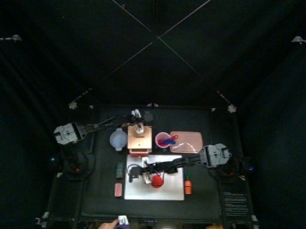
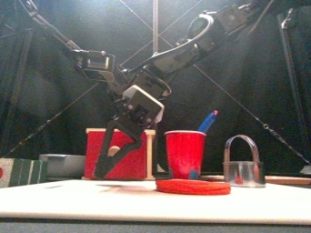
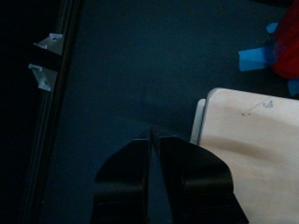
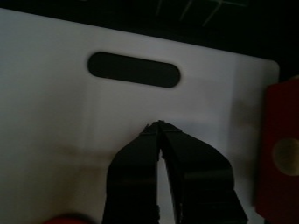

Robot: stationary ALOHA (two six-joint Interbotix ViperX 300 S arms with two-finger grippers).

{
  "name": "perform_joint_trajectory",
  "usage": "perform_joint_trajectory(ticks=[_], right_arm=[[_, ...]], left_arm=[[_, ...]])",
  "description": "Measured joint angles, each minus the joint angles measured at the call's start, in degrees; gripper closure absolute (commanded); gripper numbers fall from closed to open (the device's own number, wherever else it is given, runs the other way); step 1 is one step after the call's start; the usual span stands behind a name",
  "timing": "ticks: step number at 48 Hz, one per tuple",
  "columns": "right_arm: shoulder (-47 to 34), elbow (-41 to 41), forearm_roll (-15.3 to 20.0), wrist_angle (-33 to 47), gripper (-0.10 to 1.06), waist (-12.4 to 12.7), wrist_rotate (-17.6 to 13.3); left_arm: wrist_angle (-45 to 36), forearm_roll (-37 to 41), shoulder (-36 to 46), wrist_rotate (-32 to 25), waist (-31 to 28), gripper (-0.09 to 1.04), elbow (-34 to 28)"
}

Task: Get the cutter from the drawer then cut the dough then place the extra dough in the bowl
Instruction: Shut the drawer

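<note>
Cutter point(image 2: 245, 162): out of the drawer, standing upright on the right back part of the white board point(image 4: 47, 105), with its wire handle arched on top. It is just to the right of the dough point(image 2: 192, 187).

Dough: a flat red disc lying mid-board. Whether it has been cut cannot be determined.

Right gripper point(image 4: 156, 124): jaws together and holding nothing, over the board's left end near the grip hole. The cutter lies back towards this arm's own side, with the dough between the jaws and the cutter. In my judgement this arm is the nearer one for taking the handle from above.

Left gripper point(image 3: 152, 133): jaws together and empty, resting over bare table just beside the wooden box point(image 3: 251, 140).

Containers:
- Bowl point(image 1: 117, 139): left of the box; contents not discernible.
- Red cup point(image 2: 186, 153): holds a blue knife point(image 2: 209, 120).
</note>
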State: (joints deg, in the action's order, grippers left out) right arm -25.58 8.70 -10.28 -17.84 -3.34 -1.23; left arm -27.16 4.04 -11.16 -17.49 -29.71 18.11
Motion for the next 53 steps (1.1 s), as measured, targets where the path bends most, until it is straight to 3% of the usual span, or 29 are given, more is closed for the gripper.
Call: perform_joint_trajectory(ticks=[20, 32, 38, 53], right_arm=[[0.00, -0.18, -7.38, -1.23, 0.72, 4.31, -0.09], [0.00, -1.23, -10.99, -1.49, 0.72, 5.10, 0.35], [0.00, -2.29, -12.74, -1.49, 0.72, 7.38, -0.44], [-0.09, -4.48, -13.89, -1.49, 0.72, 8.61, -0.18]], left_arm=[[0.97, 0.00, -0.09, -0.09, 0.00, 0.40, 0.26], [1.49, 0.09, -0.18, -0.18, 0.00, 0.40, 0.35], [1.93, 0.70, -0.26, -0.26, 0.00, 0.40, 0.35], [3.60, 1.76, -0.44, -0.09, 0.00, 0.40, 0.44]])
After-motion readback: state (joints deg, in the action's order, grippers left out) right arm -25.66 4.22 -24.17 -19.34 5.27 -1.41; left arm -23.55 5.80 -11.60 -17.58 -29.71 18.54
